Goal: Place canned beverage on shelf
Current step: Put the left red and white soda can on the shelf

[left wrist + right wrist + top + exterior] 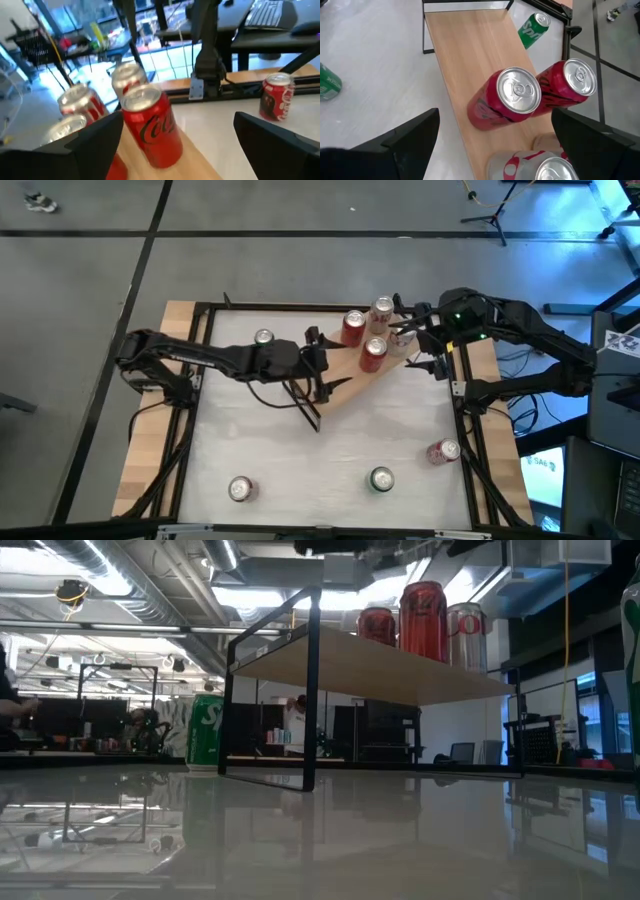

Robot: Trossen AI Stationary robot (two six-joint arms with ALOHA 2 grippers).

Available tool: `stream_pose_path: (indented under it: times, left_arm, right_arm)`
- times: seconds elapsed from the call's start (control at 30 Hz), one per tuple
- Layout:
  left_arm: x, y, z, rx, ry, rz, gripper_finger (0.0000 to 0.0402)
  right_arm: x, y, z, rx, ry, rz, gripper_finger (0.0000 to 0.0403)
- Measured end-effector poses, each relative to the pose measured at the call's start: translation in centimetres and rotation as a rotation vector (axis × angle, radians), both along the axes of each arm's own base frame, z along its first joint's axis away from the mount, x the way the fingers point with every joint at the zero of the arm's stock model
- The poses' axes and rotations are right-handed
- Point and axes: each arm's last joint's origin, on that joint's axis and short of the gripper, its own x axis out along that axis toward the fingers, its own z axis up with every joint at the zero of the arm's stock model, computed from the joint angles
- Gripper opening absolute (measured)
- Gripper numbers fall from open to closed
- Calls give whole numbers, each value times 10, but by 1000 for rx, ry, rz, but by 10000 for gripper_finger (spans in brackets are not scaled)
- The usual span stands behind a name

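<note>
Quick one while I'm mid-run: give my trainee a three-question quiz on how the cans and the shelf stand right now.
1. How many cans stand on the light-wood plank shelf with black frame ends?
2. True or false: the red can nearest the table's right edge rests on the shelf.
3. Which gripper is nearer the shelf's four cans: A) left gripper B) right gripper?

Key: 1. Four: two red cola cans and two silver-and-red cans. 2. False: it stands on the white tabletop, near the right edge. 3. B; both grippers are open and empty.

Both dark arms reach inward toward each other; the left gripper [322, 366] and the right gripper [412, 340] hold their jaws wide apart.
</note>
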Motion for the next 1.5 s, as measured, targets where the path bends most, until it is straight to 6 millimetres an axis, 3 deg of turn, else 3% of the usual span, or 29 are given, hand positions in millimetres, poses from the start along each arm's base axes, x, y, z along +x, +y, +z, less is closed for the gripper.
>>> stream_pose_path:
  times: [0.47, 0.73, 1.0, 1.23, 1.37, 1.5]
  left_arm:
    - [-6, -20, 1, 10, 29, -49, 373]
    - [-8, -2, 1, -65, -7, 224, 373]
    - [-15, 14, 5, -119, -26, 320, 373]
    - [-56, -15, 24, -273, 34, 246, 373]
    - [-83, -38, 31, -493, 68, 177, 373]
    - [-97, -65, 25, -713, 162, 119, 373]
  right_arm:
    - [0, 0, 0, 1, 2, 0, 379]
    - [0, 0, 0, 1, 2, 0, 379]
    - [0, 0, 0, 1, 3, 0, 379]
    - [0, 0, -1, 3, 8, 0, 379]
    - [0, 0, -1, 2, 8, -1, 379]
    - [0, 0, -1, 2, 7, 0, 379]
